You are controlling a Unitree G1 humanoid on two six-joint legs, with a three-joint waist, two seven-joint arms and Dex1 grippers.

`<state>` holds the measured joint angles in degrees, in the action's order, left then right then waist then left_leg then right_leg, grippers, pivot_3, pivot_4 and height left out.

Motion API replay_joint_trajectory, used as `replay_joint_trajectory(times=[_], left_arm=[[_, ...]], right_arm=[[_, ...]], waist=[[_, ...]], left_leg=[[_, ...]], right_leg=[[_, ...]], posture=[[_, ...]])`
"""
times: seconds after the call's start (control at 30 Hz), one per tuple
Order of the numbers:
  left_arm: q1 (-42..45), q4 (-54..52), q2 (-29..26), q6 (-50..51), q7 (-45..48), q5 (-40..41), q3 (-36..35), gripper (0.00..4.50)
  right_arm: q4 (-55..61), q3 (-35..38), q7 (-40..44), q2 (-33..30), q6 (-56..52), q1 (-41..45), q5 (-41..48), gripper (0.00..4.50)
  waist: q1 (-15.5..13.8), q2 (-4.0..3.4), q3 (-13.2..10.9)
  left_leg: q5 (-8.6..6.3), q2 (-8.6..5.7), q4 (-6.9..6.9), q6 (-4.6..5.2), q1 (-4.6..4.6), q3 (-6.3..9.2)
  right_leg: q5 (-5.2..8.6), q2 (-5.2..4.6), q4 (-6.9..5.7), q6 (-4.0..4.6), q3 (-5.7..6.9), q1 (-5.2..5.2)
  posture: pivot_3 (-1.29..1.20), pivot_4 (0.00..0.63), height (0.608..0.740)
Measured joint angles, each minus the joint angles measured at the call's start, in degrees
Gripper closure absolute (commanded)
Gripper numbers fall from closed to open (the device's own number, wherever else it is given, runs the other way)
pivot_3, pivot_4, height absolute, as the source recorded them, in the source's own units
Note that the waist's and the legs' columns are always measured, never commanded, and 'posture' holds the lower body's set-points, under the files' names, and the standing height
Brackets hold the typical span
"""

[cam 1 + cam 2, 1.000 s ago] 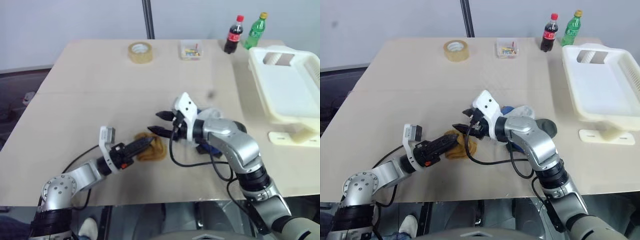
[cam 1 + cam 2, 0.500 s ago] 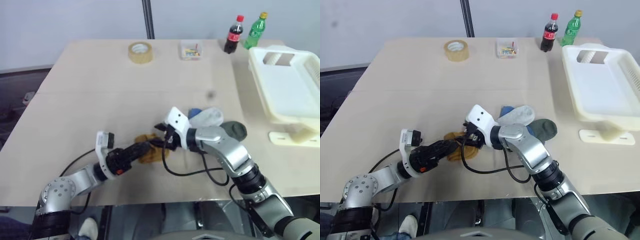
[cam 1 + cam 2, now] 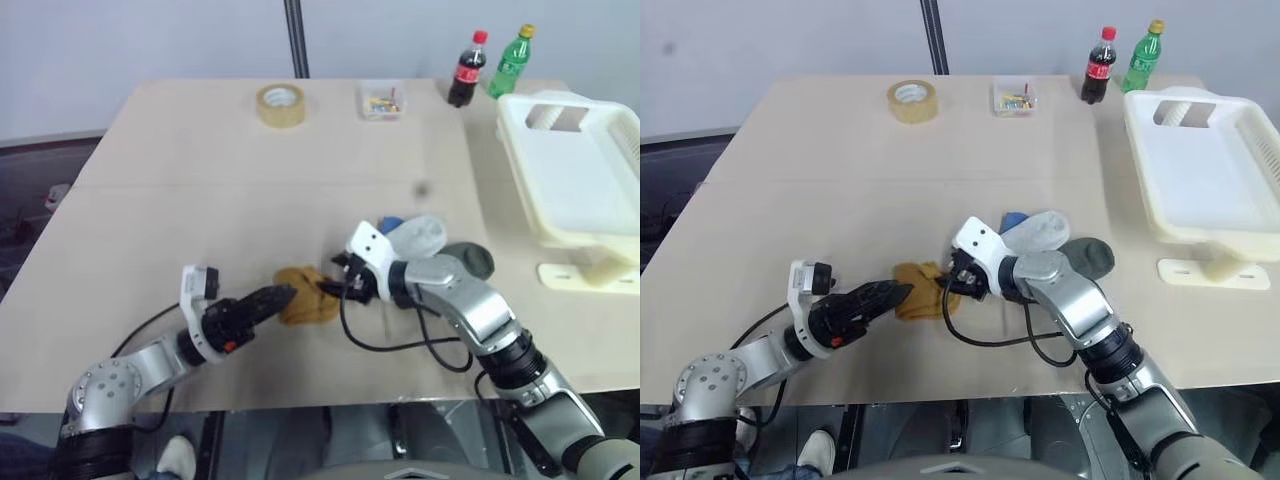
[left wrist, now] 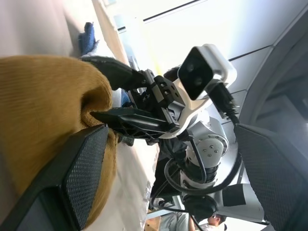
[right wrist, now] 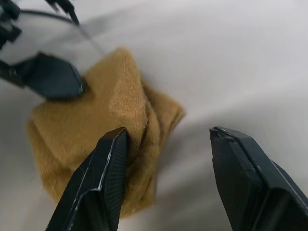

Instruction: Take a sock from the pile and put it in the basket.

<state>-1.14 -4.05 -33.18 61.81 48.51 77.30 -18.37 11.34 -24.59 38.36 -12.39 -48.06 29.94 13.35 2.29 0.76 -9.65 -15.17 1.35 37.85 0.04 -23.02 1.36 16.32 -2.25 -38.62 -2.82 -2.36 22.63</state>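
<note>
The step in hand is judged to be the grasp: the sock (image 3: 306, 307) is not yet held, and it lies crumpled on the bench (image 3: 200, 180), set apart from the pile (image 3: 430, 245), on the side of the pile away from the basket (image 3: 580, 180). The right gripper (image 3: 333, 286) is lowered to the sock's edge nearest the pile, with its jaws parted; in the right wrist view one finger is pressed against the fabric's fold and the other stands over bare bench beside the sock. The left gripper (image 3: 272, 297) is seen at the sock's opposite edge, jaws spread wide and empty, one tip touching the fabric. The basket stands empty, well apart from the sock, beyond the pile. The next move appears to call for the right gripper's jaws to be closed on the raised fold, so that fabric is caught between both fingers before any lift toward the basket is attempted.
</note>
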Motion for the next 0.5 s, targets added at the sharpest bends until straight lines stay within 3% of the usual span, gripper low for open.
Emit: replay_joint_trajectory(times=[0.23,0.5], left_arm=[[-1.64,-3.31,0.52,-2.45,-1.95,-2.89,-1.08,0.03],[-3.62,-6.26,1.38,-2.09,-2.68,-2.23,-1.12,0.03]], right_arm=[[0.55,1.72,-1.69,5.22,-11.36,-0.94,6.2,1.7],[-3.61,2.67,-6.93,7.79,-11.57,1.63,4.59,1.7]], waist=[[0.07,0.0,0.0],[0.1,0.02,0.02]], left_leg=[[0.0,-0.02,-0.06,0.0,0.0,-0.02],[0.01,-0.02,-0.06,-0.01,0.07,-0.01]], right_leg=[[0.0,-0.23,0.05,0.0,0.0,0.0],[0.0,-0.19,-0.01,0.0,0.01,0.0]], posture=[[0.0,0.15,0.74],[0.0,0.15,0.74]])
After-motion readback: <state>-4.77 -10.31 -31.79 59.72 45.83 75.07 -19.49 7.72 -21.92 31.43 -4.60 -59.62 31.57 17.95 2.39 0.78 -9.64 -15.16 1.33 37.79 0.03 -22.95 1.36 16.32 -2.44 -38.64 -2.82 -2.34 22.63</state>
